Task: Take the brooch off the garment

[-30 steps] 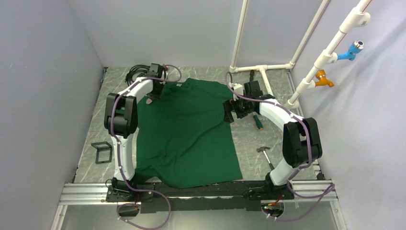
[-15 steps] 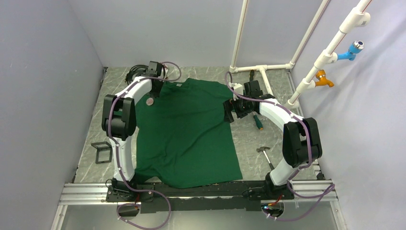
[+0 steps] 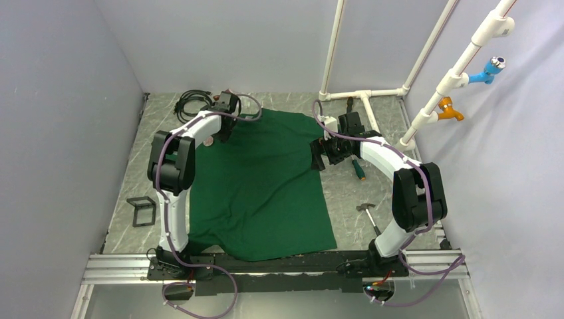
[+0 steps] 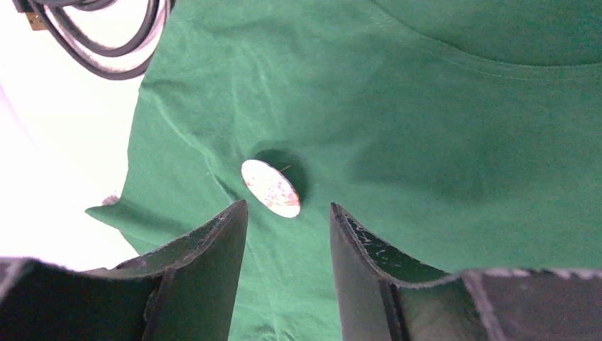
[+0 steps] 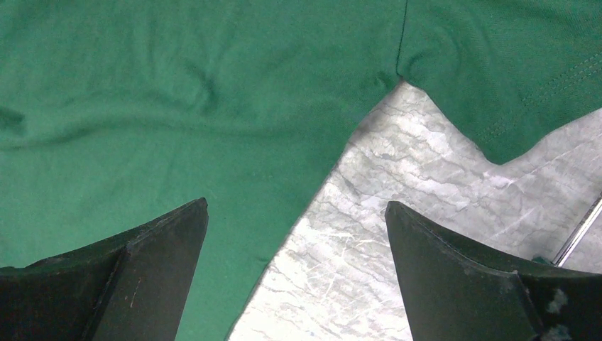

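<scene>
The garment (image 3: 266, 179), a dark green T-shirt, lies spread flat on the table. The brooch (image 3: 208, 141), a small round pinkish disc, sits on the garment's upper left chest. In the left wrist view the brooch (image 4: 270, 188) rests tilted on the garment (image 4: 426, 142), casting a shadow, just beyond my fingertips. My left gripper (image 4: 287, 207) is open and holds nothing; from above my left gripper (image 3: 223, 127) hangs just right of the brooch. My right gripper (image 5: 297, 206) stands wide open over the garment's (image 5: 142, 85) right edge below the sleeve, also seen from above as my right gripper (image 3: 319, 156).
A green-handled screwdriver (image 3: 359, 169) and a hammer (image 3: 367, 212) lie right of the shirt. A black frame (image 3: 141, 211) sits at the left. Coiled black cables (image 3: 193, 100) lie at the far left, white pipes (image 3: 362, 96) at the far right.
My left gripper has opened and let go of the brooch. The brooch stays on the upper left chest. The right arm has not moved.
</scene>
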Robot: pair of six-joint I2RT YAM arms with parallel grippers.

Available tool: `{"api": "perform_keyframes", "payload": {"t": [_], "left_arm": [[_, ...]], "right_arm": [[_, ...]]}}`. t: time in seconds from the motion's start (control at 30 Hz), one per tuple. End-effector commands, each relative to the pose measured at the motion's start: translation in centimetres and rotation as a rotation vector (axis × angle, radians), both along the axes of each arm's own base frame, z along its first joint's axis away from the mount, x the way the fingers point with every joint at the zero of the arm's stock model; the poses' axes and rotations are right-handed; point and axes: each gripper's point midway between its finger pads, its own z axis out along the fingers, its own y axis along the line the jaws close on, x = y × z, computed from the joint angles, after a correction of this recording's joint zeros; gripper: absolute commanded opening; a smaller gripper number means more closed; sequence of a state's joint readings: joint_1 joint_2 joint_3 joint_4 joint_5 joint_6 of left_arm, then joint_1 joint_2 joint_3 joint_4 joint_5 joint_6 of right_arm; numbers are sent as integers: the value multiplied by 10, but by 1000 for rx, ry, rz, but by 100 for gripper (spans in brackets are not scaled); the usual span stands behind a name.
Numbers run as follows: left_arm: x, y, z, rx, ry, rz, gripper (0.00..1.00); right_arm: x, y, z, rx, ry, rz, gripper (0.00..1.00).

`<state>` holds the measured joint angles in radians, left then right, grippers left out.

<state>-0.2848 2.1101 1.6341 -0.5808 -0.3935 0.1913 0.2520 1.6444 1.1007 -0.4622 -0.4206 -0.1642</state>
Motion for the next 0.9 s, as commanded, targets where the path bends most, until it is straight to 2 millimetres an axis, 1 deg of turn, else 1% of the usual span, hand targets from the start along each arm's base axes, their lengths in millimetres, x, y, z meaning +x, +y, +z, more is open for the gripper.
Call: {"api": "perform_keyframes", "payload": {"t": [0.0, 0.3, 0.47, 0.57, 0.87], "left_arm": [[13, 15, 5, 73, -37, 43, 51], [14, 20, -7, 113, -18, 43, 52], [14, 28, -8, 114, -13, 63, 48], [15, 33, -5, 115, -19, 71, 44], [16, 46, 3, 98, -29, 97, 24]], "right_arm": [[14, 4, 15, 11, -57, 13, 100], [14, 3, 15, 8, -57, 14, 100], [14, 3, 15, 8, -58, 14, 100], [15, 3, 15, 8, -56, 12, 100], [14, 4, 15, 9, -56, 15, 100]]}}
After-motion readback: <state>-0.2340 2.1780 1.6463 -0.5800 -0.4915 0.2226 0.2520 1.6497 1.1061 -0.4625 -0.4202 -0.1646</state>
